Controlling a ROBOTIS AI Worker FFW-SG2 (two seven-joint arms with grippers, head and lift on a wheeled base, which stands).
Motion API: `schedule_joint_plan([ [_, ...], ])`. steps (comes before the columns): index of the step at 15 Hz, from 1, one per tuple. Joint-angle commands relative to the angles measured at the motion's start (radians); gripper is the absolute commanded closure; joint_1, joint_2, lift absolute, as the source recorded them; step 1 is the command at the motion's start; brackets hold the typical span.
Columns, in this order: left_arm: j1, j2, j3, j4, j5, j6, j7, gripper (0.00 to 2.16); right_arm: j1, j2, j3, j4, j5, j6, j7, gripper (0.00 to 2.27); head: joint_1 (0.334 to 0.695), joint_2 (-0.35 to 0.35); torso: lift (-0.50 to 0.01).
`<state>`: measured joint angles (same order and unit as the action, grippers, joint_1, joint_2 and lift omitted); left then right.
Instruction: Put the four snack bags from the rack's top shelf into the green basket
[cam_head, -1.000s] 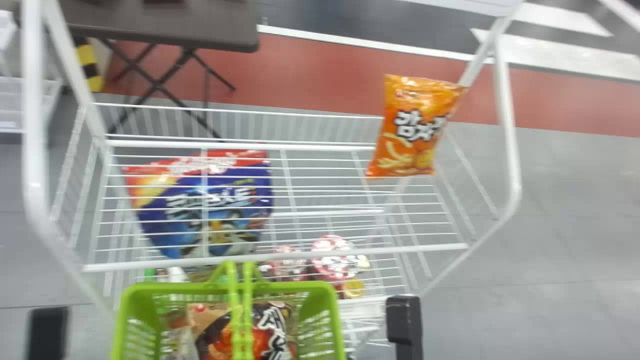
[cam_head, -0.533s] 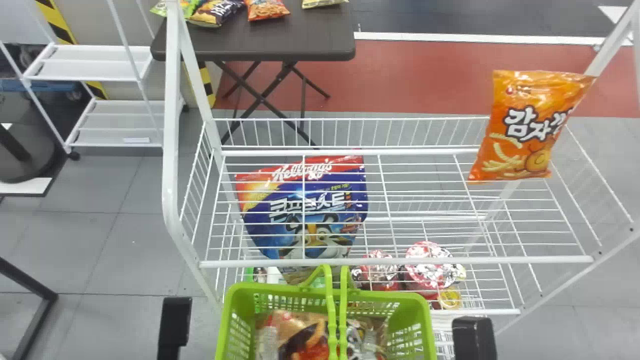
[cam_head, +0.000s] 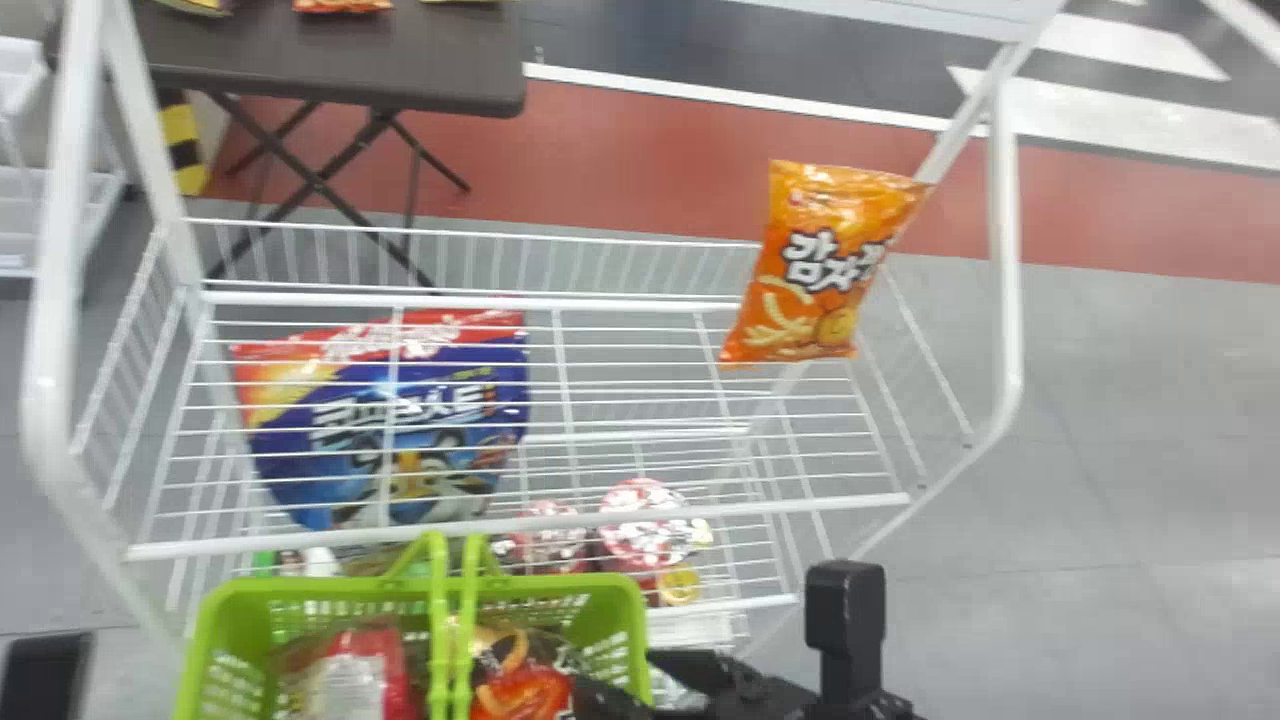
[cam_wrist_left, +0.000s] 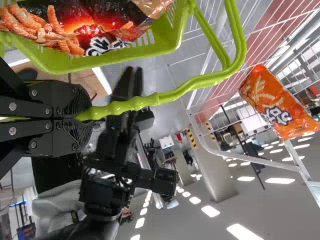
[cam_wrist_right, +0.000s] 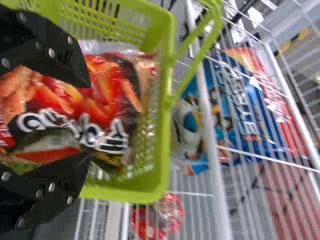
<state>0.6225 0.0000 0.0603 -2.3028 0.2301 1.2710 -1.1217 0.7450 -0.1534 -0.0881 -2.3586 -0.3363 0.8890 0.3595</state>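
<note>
Green basket (cam_head: 350, 588) hangs from clenched left gripper (cam_wrist_left: 86, 114) | right gripper (cam_wrist_right: 90, 120) spread over snack bag (cam_wrist_right: 112, 100) | bumping handle (cam_wrist_left: 175, 94) could tip basket

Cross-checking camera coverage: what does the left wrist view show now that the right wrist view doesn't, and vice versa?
Left wrist view: the left gripper on the basket's handle, the orange snack bag at the rack, and ceiling lights.
Right wrist view: the blue cereal bag.
Both: the green basket, the right gripper and the white rack.
</note>
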Motion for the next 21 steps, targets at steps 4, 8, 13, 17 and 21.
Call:
schedule_joint_plan([
  [4,0.013,-0.003,-0.008,-0.012,-0.003,0.002,0.002,2.15,-0.167,0.018,-0.004,0.122,0.069,-0.448,-0.120,0.06,0.695,-0.350,0.000],
  [8,0.011,-0.003,-0.014,-0.012,-0.003,0.002,0.007,2.15,-0.429,0.038,-0.002,0.335,0.201,-0.558,-0.284,0.07,0.695,-0.350,0.000],
  [13,-0.004,0.009,-0.013,-0.001,0.002,0.002,0.005,2.15,-0.592,0.038,-0.071,0.552,0.247,-0.672,-0.407,0.07,0.695,-0.350,0.000],
  [17,-0.009,0.008,-0.014,-0.001,-0.002,0.005,0.010,2.15,-0.733,0.028,-0.101,0.742,0.281,-0.690,-0.389,0.07,0.695,-0.350,0.000],
  [21,-0.020,0.005,-0.014,0.011,-0.005,0.008,0.011,2.15,-0.797,0.028,-0.137,0.794,0.277,-0.635,-0.224,1.03,0.695,-0.350,0.000],
])
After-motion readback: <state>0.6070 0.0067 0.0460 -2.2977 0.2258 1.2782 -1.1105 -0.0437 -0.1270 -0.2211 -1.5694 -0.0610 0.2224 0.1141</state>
